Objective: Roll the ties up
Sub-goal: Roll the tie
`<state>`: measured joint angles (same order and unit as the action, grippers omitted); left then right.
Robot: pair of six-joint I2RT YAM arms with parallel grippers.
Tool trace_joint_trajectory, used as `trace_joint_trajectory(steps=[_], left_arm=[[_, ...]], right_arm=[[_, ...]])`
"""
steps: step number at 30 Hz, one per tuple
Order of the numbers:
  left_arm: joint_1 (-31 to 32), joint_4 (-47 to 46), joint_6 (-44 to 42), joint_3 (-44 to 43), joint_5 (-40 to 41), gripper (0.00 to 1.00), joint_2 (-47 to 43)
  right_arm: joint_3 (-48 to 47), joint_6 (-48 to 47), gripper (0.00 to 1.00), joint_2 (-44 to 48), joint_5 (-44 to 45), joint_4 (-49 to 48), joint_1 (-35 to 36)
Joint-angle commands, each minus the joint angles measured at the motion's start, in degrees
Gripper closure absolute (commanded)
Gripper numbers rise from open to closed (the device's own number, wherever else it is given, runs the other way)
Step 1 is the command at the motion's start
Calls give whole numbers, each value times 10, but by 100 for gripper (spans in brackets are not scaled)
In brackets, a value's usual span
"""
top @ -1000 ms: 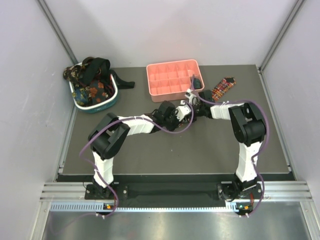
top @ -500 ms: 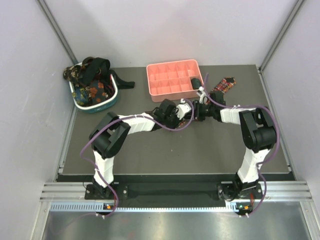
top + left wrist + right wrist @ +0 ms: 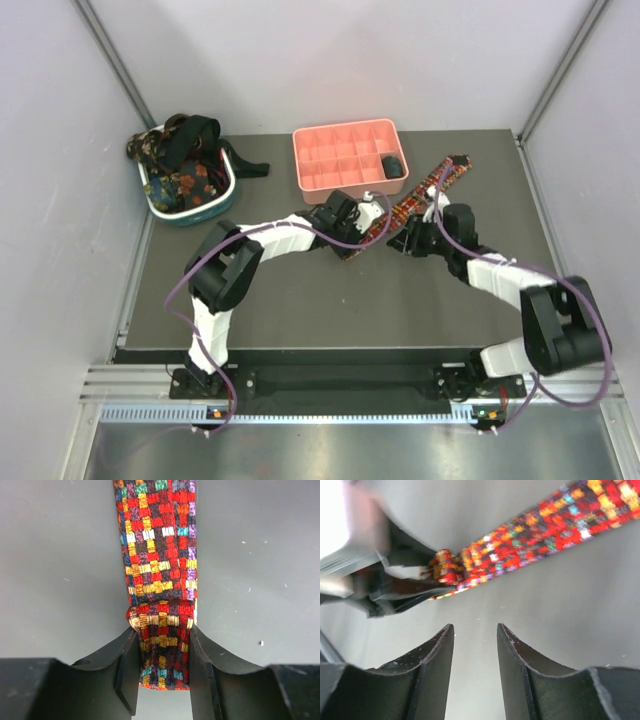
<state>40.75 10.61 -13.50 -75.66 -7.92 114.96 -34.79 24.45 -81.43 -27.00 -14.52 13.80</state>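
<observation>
The plaid tie (image 3: pixel 405 206) lies flat on the dark worktop (image 3: pixel 300 300). It runs diagonally from frame centre toward the upper right, just below the pink tray (image 3: pixel 298 160). The left hand (image 3: pixel 160 647) pinches the tie's folded-over end between both fingers. The right hand (image 3: pixel 475 630) hovers just beside it, jaws parted, holding nothing. More ties (image 3: pixel 180 150) fill the basket (image 3: pixel 205 212) at upper left.

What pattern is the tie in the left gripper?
The tie is a red-yellow-dark plaid, clearest in left wrist view.
</observation>
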Motion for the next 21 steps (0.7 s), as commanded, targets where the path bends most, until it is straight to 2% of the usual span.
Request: trace_joint_trajectory(steps=[1,4,8,11,16,21], left_arm=[[-9,104,11,-15,-2,68,25],[-6,118,21,-22,-19,69,33],[-2,134,29,-29,-19,69,42],[0,165,39,-48,-15,69,50],[10,234,48,-94,-6,70,69],[18,297,65,-140,13,68,98]], right_arm=[[16,-57,60,76,98,11,69],[33,-84,60,130,220,40,143],[67,-97,61,201,298,35,223],[86,-131,61,220,359,25,285],[74,-187,60,200,436,12,394],[1,-263,57,116,516,29,505]])
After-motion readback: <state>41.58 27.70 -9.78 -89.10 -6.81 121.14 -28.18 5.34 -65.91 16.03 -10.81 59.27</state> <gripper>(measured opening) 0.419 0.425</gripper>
